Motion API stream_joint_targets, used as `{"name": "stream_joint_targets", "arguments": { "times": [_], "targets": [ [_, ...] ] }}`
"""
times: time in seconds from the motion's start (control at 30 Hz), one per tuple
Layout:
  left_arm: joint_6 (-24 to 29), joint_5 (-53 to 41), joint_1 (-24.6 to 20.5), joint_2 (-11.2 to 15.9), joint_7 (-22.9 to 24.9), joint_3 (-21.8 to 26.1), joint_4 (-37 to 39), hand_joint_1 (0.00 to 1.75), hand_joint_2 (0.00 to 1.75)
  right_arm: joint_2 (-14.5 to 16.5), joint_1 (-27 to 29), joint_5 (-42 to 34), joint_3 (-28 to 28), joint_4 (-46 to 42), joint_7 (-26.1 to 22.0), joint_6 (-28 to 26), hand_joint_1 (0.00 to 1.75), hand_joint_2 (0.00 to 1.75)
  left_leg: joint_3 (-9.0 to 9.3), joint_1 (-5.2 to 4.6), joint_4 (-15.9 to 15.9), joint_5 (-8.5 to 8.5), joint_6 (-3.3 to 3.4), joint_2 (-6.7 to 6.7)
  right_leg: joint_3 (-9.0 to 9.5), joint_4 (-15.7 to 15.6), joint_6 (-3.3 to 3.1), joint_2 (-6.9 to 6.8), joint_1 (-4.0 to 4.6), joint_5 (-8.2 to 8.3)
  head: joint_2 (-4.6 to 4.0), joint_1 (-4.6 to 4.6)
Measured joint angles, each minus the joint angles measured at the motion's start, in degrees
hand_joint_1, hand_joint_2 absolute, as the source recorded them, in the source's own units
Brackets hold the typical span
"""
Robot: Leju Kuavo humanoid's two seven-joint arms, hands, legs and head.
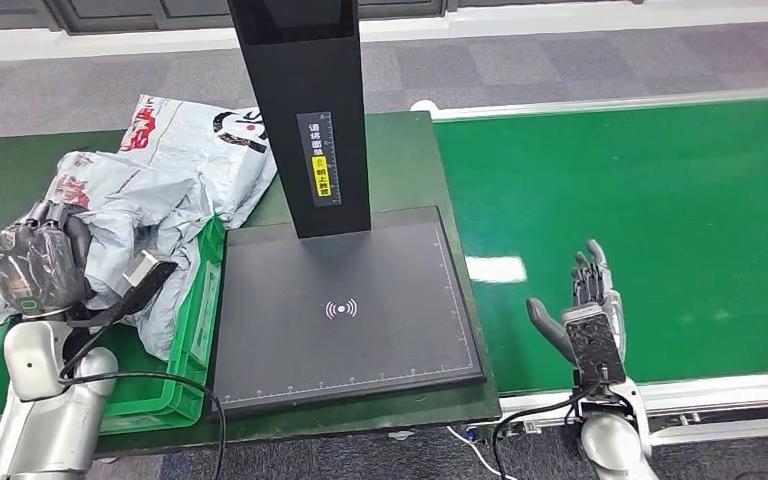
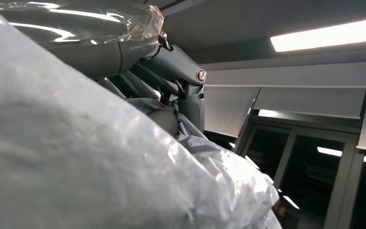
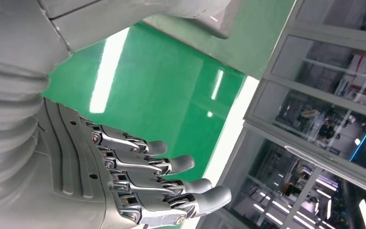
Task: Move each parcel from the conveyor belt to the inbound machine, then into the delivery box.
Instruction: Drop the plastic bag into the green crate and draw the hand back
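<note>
1. We are looking first at the conveyor belt (image 1: 640, 230), the broad green run stretching off to the right; we are seeing no parcel on the stretch in view, which suggests the next pickup has to wait for one to arrive.
2. Next, the worktop (image 1: 400, 150), dark green, is carrying the inbound machine (image 1: 345, 310) in its middle: a flat black pad with a tall black post rising from its back edge. Nothing is lying on the pad, so we are judging the scanning step done for the parcel in hand.
3. To its left, the delivery box (image 1: 195, 320), a green crate, is sitting just beside the pad, handy for a short transfer. Grey parcels are heaping up in it, and one white printed parcel (image 1: 210, 140) is spilling over its far rim onto the worktop.
4. The grey parcel (image 1: 135, 215) on top of that heap is the task's thing right now, and the left robot hand (image 1: 40, 262) is touching its crumpled film over the crate; the left wrist view is showing film bunched against the fingers (image 2: 167, 119), yet we cannot tell whether they are gripping it.
5. Smallest, the right robot hand (image 1: 585, 305) is hovering at the belt's near edge, fingers (image 3: 171, 164) spread and holding nothing, seemingly poised for the next arrival.
</note>
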Motion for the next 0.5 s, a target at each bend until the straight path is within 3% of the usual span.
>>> {"name": "stream_joint_targets", "arguments": {
  "times": [0.03, 0.07, 0.17, 0.2, 0.37, 0.5],
  "targets": [
    [-0.01, -0.04, 0.67, 0.15, 0.51, 0.07, -0.34, 1.75, 1.75, 0.00, 0.41, 0.11, -0.30, -0.38, 0.04, -0.01, 0.00, 1.75, 0.00, 0.00, 0.00, 0.00, 0.00, 0.00, 0.00, 0.00, 0.00, 0.00, 0.00, 0.00, 0.00, 0.00],
    [-0.07, -0.05, 1.35, 0.32, 1.04, 0.07, -0.62, 1.40, 1.75, 0.02, 0.83, 0.27, -0.63, -0.77, 0.08, 0.00, 0.00, 1.75, 0.00, 0.00, 0.00, -0.01, 0.00, 0.00, 0.00, 0.00, 0.00, 0.00, 0.00, 0.00, 0.00, 0.00],
    [-1.77, 0.17, 3.84, 0.83, 2.61, -0.10, -1.50, 0.10, 1.75, 0.11, 2.20, 0.78, -1.62, -2.15, 0.20, 0.25, 0.00, 1.75, 0.02, 0.00, 0.00, -0.05, 0.02, 0.01, 0.00, 0.00, -0.04, 0.01, 0.00, -0.03, 0.00, 0.00],
    [-2.94, 0.40, 4.87, 1.01, 3.03, -0.31, -1.87, 0.00, 1.75, 0.16, 2.65, 0.96, -1.97, -2.63, 0.26, 0.45, 0.00, 1.75, 0.03, 0.00, 0.00, -0.07, 0.02, 0.01, 0.00, 0.00, -0.04, 0.01, 0.01, -0.05, 0.00, 0.00],
    [-7.05, 2.63, 9.17, 1.86, 3.41, -2.02, -3.74, 0.00, 1.75, 0.36, 3.91, 1.62, -3.48, -4.21, 0.66, 1.45, 0.00, 1.75, 0.02, 0.00, 0.00, -0.10, 0.02, 0.02, -0.01, 0.00, -0.03, 0.01, 0.01, -0.10, 0.00, 0.00],
    [-8.64, 5.56, 9.94, 2.33, 3.22, -3.04, -4.65, 0.00, 1.75, 0.58, 4.22, 2.14, -4.05, -4.64, 0.75, 2.04, 0.00, 1.75, 0.03, 0.00, 0.00, -0.11, 0.04, 0.01, 0.00, -0.01, -0.02, -0.02, 0.01, -0.10, 0.00, 0.00]
  ]
}}
